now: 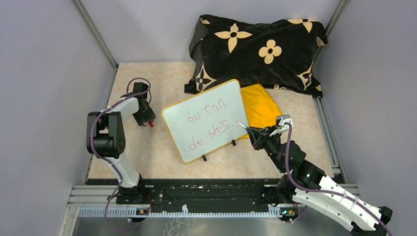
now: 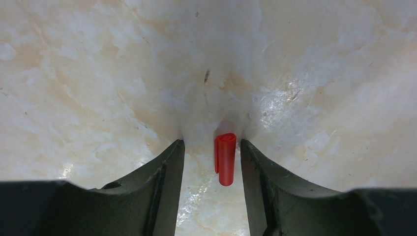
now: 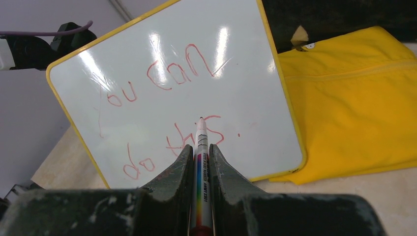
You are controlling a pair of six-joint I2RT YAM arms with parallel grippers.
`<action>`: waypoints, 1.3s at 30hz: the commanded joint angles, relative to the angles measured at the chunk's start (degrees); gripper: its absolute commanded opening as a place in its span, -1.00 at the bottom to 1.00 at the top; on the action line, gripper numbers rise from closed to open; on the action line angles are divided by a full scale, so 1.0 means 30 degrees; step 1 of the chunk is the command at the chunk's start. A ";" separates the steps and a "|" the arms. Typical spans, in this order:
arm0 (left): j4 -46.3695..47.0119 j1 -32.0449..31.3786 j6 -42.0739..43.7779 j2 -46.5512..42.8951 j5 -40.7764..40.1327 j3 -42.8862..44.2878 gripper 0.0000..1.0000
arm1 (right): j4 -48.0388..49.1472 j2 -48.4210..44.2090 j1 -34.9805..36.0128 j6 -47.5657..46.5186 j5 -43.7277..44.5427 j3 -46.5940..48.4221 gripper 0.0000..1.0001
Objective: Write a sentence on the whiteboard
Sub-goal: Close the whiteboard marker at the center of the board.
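The whiteboard [image 1: 206,120] [image 3: 246,73], white with a thin yellow rim, stands tilted on two black clip feet at mid-table. The sentence [image 1: 209,117] [image 3: 167,78] is on it in thin red letters, two lines reading "You can do this." My right gripper [image 1: 253,132] [image 3: 200,147] is shut on a white marker [image 3: 201,162]. The marker's tip points at the end of the lower line; contact cannot be told. To the left of the board, my left gripper [image 1: 146,120] [image 2: 211,145] is open, pointing down at the table. A red marker cap [image 2: 225,158] [image 1: 150,124] sits between its fingers, close to the right one.
A folded yellow cloth [image 1: 260,105] [image 3: 354,98] lies under the board's right edge. A black pillow with beige flowers [image 1: 255,49] fills the far right of the table. Grey walls close in the left, back and right sides. A black rail [image 1: 206,189] runs along the near edge.
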 commanded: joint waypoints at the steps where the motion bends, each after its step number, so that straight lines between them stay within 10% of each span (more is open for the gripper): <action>1: -0.0722 -0.0479 -0.0346 0.1015 -0.0289 -0.0411 0.07 | 0.0722 -0.0096 -0.0143 -0.0282 0.0215 0.0379 -1.00; 39: -0.0989 -0.0966 -0.0547 0.0521 -0.0431 -0.1584 -0.10 | 0.0268 -0.0776 -0.0144 -0.0121 0.0258 0.0289 -1.00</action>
